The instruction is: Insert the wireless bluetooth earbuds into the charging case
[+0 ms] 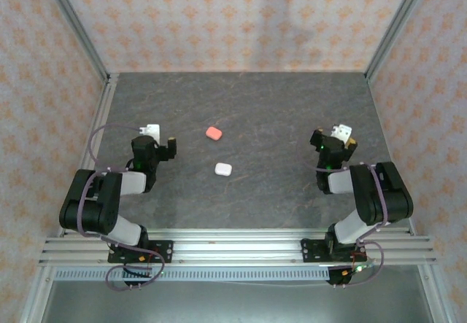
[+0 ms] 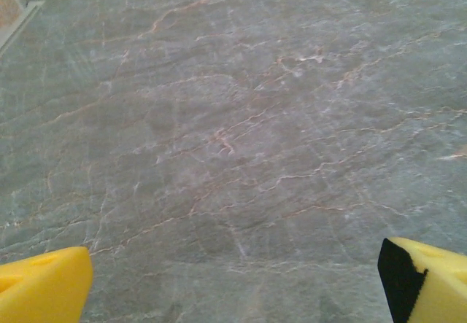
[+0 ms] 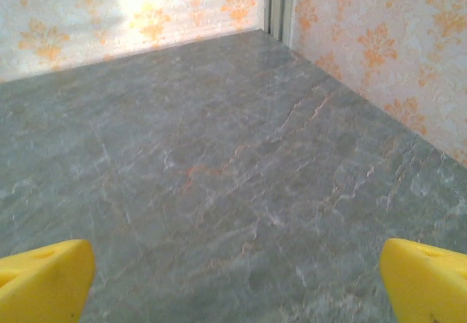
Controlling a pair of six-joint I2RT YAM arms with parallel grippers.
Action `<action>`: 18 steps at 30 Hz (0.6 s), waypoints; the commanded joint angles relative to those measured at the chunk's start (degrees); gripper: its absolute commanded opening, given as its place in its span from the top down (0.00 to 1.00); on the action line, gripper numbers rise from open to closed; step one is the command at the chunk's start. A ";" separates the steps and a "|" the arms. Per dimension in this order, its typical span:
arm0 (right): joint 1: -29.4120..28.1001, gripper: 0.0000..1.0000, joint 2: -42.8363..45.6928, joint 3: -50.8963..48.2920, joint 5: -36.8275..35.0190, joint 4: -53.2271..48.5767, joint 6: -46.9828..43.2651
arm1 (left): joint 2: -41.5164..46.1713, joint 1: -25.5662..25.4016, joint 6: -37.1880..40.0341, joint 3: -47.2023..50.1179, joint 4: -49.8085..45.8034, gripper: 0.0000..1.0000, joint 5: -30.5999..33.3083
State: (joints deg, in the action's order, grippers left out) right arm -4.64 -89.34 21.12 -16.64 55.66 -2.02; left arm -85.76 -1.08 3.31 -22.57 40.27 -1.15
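**Top external view:** The left gripper (image 1: 159, 144) sits low at the table's left side and the right gripper (image 1: 336, 138) low at the right side, well apart. Jaw spread is hard to read from up here. Between them, near the middle of the grey marbled stone-look tabletop (image 1: 277, 97), lies a coral-pink pebble-shaped plastic charging case (image 1: 214, 132). A white pebble-shaped plastic charging case (image 1: 222, 168) lies nearer the arms, just right of it. The cases are apart from each other and lie flat, and neither gripper touches them. Both look closed. The earbuds can't be made out at this size. Cream wallpaper with orange floral print (image 1: 219, 17) covers three sides. There are aluminium corner posts (image 1: 398, 24), and slotted aluminium rails (image 1: 233, 246) along the near edge carry the arm bases.

**Left wrist view:** This settles what the top view can't. The yellow left fingertips (image 2: 40, 290) are at the lower corners, spread wide with bare tabletop between them, so the gripper is released and grasps nothing. Up close the surface is grey with thin rust and white veins. A pale frame strip shows in the top left corner.

**Right wrist view:** The yellow right fingertips (image 3: 44, 279) are also out at the lower corners, so this gripper is released and empty too. The camera faces a corner where two wallpapered walls meet at a metal post. A bright light patch falls on the left wall.
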 commanded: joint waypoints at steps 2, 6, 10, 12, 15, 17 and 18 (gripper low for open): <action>0.87 0.01 0.39 0.37 2.24 -2.70 0.93 | 0.21 0.66 -1.55 -1.54 2.42 0.00 -2.57; 0.87 0.01 0.53 0.26 2.36 -2.73 0.89 | 0.15 0.58 -1.98 -1.77 2.18 0.00 -1.50; 0.87 0.01 0.48 0.23 2.43 -2.92 0.86 | 0.05 0.62 -2.00 -1.69 2.37 0.00 -1.45; 0.91 0.01 0.56 0.21 2.41 -2.92 0.88 | 0.06 0.58 -1.97 -1.69 2.45 0.00 -1.40; 0.87 0.01 0.53 0.25 2.43 -2.92 0.88 | 0.06 0.59 -1.98 -1.65 2.56 0.00 -1.41; 0.87 0.01 0.48 0.23 2.42 -2.93 0.88 | 0.06 0.59 -1.94 -1.67 2.60 0.00 -1.40; 0.87 0.01 0.50 0.24 2.47 -2.92 0.88 | 0.11 0.56 -1.94 -1.64 2.54 0.00 -1.46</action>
State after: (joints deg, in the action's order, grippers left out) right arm -3.81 -89.30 21.23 -14.92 53.32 -1.96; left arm -85.78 -0.64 1.76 -22.83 41.43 -2.59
